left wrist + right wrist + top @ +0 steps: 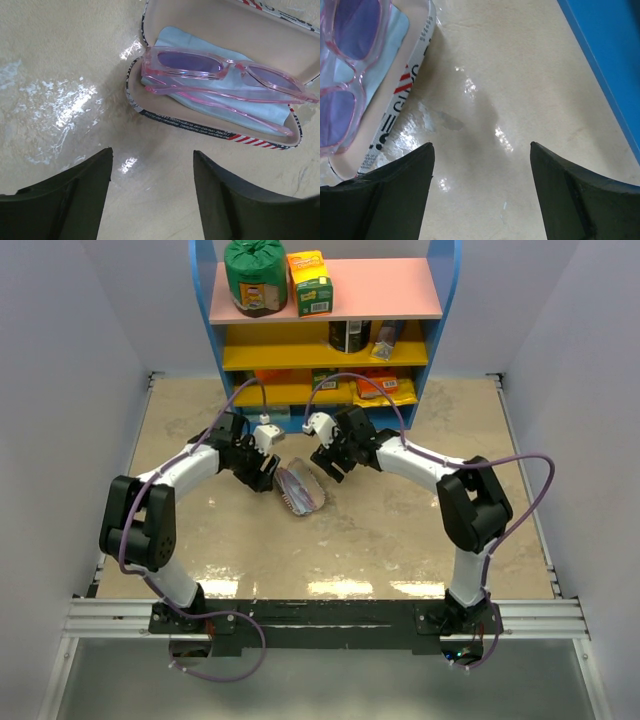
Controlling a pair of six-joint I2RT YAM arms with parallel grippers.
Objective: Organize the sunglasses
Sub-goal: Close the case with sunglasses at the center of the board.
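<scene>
The sunglasses [220, 70], pink-framed with purple lenses, lie folded on a light blue cloth [235, 107] inside an open case [210, 127] with flag print on its rim. In the top view the case [301, 489] sits mid-table between both arms. My left gripper [152, 152] hovers open over bare table just short of the case's near rim. The right gripper [481, 145] is open too, above bare table to the right of the case [395, 100], where the sunglasses [350, 55] show at the left edge. Neither gripper holds anything.
A blue shelf unit [330, 330] stands at the back of the table with a green bag [256, 277], a yellow-green box [311, 282] and snack packets on its levels. Its blue side [605, 55] shows close at the right of the right wrist view.
</scene>
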